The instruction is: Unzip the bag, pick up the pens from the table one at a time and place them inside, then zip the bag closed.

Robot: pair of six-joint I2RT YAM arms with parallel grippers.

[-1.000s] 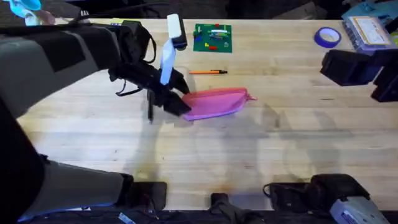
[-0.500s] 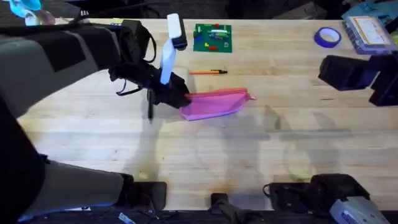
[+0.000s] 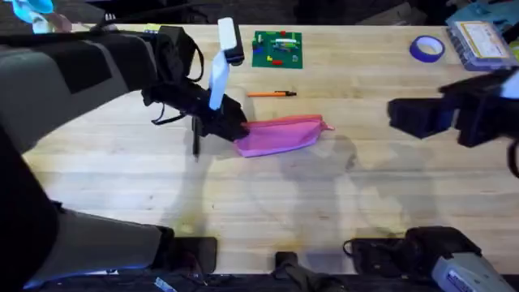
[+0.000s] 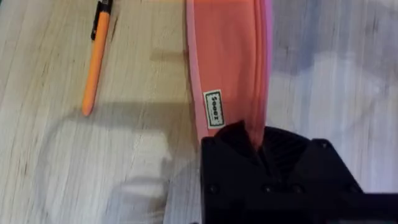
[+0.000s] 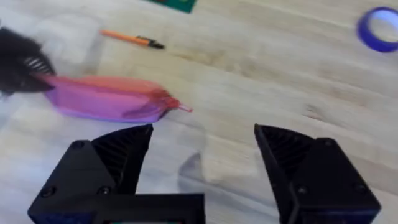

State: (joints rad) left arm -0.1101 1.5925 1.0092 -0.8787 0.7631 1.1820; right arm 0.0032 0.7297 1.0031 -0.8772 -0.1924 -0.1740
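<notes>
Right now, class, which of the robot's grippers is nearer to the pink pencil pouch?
Left. The left gripper is shut on the end of the pouch. The right gripper hangs open above bare table, off beyond the pouch's other end, not touching it.

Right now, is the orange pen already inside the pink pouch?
No. In the overhead view the orange pen lies on the bare table, apart from the pink pouch, on its far side.
</notes>
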